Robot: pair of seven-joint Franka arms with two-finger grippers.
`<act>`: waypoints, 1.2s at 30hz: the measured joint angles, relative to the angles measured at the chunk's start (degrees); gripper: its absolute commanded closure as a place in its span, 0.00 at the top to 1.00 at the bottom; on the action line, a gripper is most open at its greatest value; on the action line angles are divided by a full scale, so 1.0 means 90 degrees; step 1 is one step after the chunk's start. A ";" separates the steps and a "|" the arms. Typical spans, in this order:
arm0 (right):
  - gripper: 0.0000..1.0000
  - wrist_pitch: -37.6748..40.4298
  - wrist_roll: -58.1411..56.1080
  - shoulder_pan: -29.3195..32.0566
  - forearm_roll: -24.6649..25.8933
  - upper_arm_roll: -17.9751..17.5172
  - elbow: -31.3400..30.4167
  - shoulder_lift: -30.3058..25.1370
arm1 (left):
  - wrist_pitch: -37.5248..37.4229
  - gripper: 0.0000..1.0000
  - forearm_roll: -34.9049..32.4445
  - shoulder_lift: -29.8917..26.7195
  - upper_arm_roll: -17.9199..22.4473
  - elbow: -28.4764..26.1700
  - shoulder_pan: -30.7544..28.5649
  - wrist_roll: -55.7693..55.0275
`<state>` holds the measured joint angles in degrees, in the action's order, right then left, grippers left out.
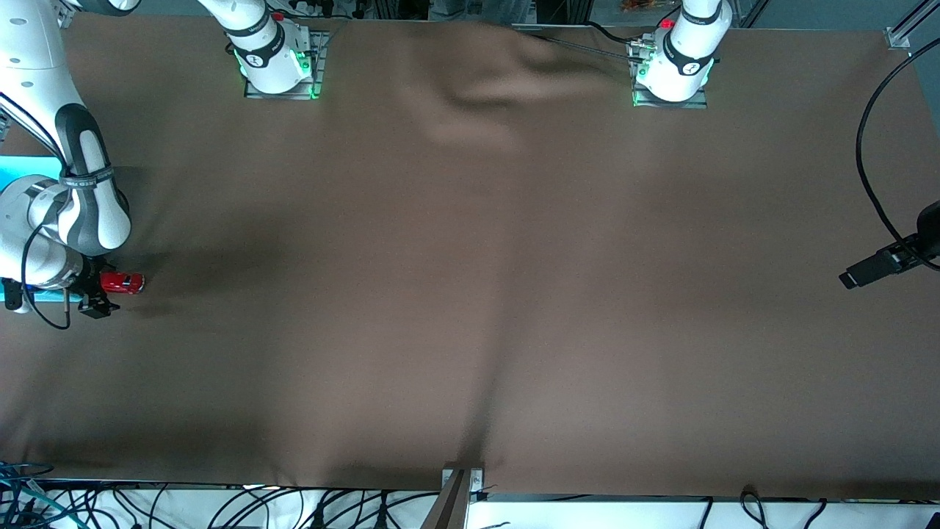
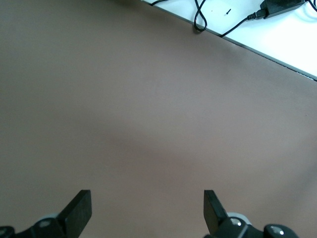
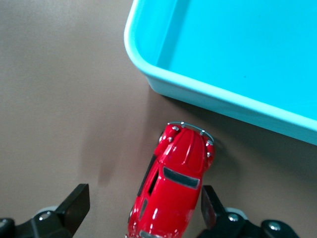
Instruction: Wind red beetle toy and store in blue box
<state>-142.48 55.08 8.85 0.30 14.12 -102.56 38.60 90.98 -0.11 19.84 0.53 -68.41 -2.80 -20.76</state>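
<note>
A: At the right arm's end of the table, what is seen?
B: The red beetle toy is found between the spread fingers of the right gripper, just beside the blue box.
A: And the left gripper?
B: It is held apart over bare cloth, waiting.

A rumpled brown cloth is spread over the table; black cables are strewn along its white edge.

Right gripper low, fingers spread; left gripper waits, fingers spread.
</note>
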 measured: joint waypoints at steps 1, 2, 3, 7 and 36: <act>0.00 -0.0002 0.0000 -0.0001 0.0000 -0.0019 0.0000 -0.0009 | 0.0000 1.00 0.0000 0.0000 0.0000 0.0000 0.0000 0.0000; 0.00 -0.0003 0.0000 -0.0003 0.0000 -0.0045 0.0001 -0.0024 | 0.0000 1.00 0.0000 0.0000 0.0000 0.0000 0.0000 0.0000; 0.00 -0.0005 0.0000 -0.0004 0.0000 -0.0065 0.0002 -0.0039 | 0.0000 1.00 0.0000 0.0000 0.0000 0.0000 0.0000 0.0000; 0.00 0.0003 0.0001 -0.0011 0.0000 -0.0149 0.0004 -0.0142 | 0.0000 1.00 0.0000 0.0000 0.0000 0.0000 0.0000 0.0000; 0.00 0.1085 -0.0468 -0.0031 0.0507 -0.0830 0.0008 -0.1130 | 0.0000 1.00 0.0000 0.0000 0.0000 0.0000 0.0002 0.0000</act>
<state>-132.71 50.87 8.57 4.86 6.65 -102.48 28.43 90.98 -0.11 19.84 0.53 -68.41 -2.78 -20.76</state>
